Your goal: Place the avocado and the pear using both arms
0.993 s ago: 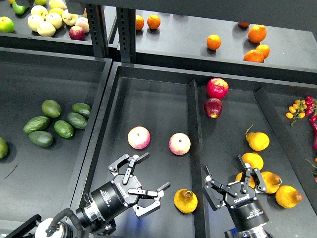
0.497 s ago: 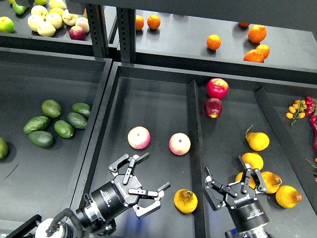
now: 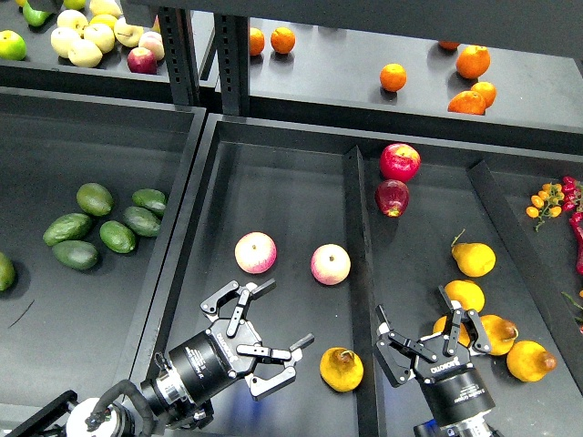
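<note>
Both end effectors released, empty: left end effector (image 3: 264, 341), right end effector (image 3: 428, 339); bruised pear (image 3: 342, 369) lies just right of the left one; avocado (image 3: 117, 236) among left-bin avocados; nothing grasped yet

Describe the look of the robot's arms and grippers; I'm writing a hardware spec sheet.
Both arms are black. The left gripper and right gripper are matching black linkage fingers with silver pivot pins on ribbed cylindrical wrists bearing small white lettering. A black cable loops beside the left wrist, by a white joint part.
</note>
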